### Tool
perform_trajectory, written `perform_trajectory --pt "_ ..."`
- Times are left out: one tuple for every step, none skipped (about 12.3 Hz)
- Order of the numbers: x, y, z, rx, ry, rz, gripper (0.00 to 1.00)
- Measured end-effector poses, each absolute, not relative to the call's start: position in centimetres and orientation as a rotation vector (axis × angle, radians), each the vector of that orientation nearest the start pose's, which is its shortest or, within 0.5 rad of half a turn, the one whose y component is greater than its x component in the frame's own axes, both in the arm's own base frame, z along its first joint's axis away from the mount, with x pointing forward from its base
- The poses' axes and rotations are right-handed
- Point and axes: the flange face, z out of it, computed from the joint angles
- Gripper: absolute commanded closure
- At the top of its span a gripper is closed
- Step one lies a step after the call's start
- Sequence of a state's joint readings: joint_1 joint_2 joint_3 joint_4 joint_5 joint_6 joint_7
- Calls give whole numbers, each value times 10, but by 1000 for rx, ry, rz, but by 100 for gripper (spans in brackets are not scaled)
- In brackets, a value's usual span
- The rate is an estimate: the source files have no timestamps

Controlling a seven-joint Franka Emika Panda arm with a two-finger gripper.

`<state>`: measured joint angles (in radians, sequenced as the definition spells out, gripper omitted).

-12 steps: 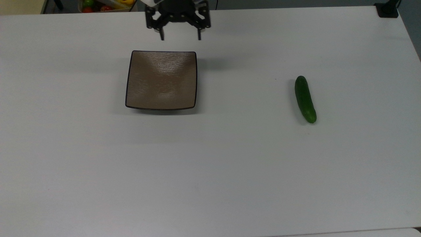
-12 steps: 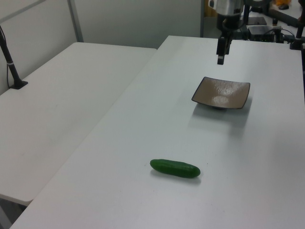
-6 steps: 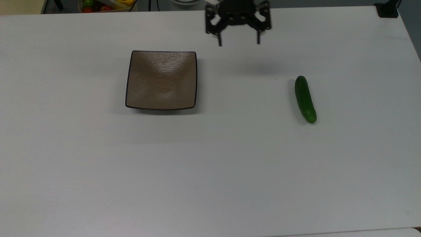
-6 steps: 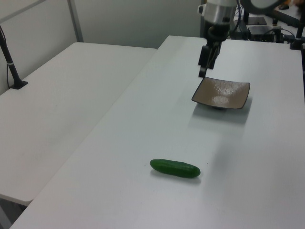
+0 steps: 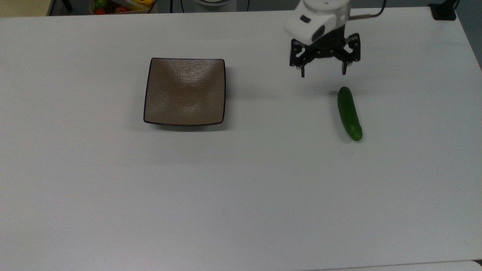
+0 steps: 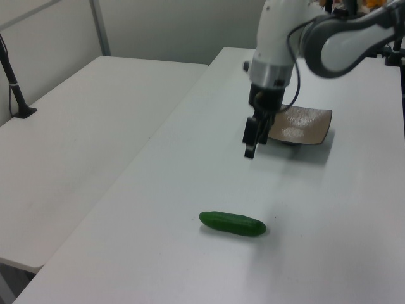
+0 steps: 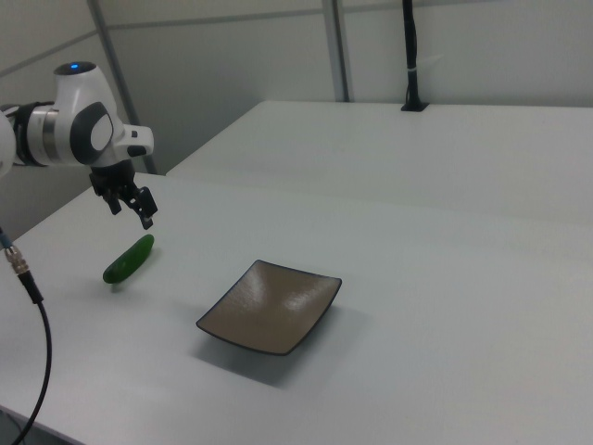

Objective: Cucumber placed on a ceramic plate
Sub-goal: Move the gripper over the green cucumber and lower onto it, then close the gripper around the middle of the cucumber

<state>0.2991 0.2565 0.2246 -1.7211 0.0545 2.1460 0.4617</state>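
White table (image 5: 241, 195) across most of top view. Second white table (image 6: 82, 133) alongside at left view's left, black post (image 6: 14, 79) clamped on it. Pale wall panels (image 7: 232, 65) behind, upper part of right view.

Cucumber (image 6: 232, 223) lies on table (image 6: 190, 158), untouched.

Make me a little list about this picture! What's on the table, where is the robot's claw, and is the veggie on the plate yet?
table: white table
veggie: cucumber, lying flat on the table
plate: ceramic plate, square, brown, nothing on it
claw: gripper, open, holding nothing, in the air near one end of the cucumber
veggie on plate: not yet; the two lie well apart
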Motion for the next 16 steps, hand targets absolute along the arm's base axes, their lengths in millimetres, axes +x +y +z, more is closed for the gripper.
perform_trajectory --pt "570 328 440 -2986 -42 -144 0" --pt "571 341 426 -3005 -45 -131 0" --pt "569 356 411 -3019 -57 -125 0" --pt "566 369 396 -3035 -70 -128 0" --pt "562 380 381 -3054 -82 -130 0" --pt "559 393 368 -3063 -89 -150 0" --pt "559 404 358 -3071 -93 -166 0" --pt "561 414 351 -3078 -90 -186 0" --pt "564 422 346 -3084 -79 -207 0" --pt "568 427 340 -3093 -74 -224 1" --pt "570 431 333 -3099 -64 -227 6" --pt "571 433 325 -3107 -62 -226 26" --pt "569 438 317 -3117 -63 -228 49" --pt "567 443 312 -3120 -45 -238 70" --pt "566 446 310 -3114 -33 -254 80" --pt "567 448 310 -3111 -29 -264 82"
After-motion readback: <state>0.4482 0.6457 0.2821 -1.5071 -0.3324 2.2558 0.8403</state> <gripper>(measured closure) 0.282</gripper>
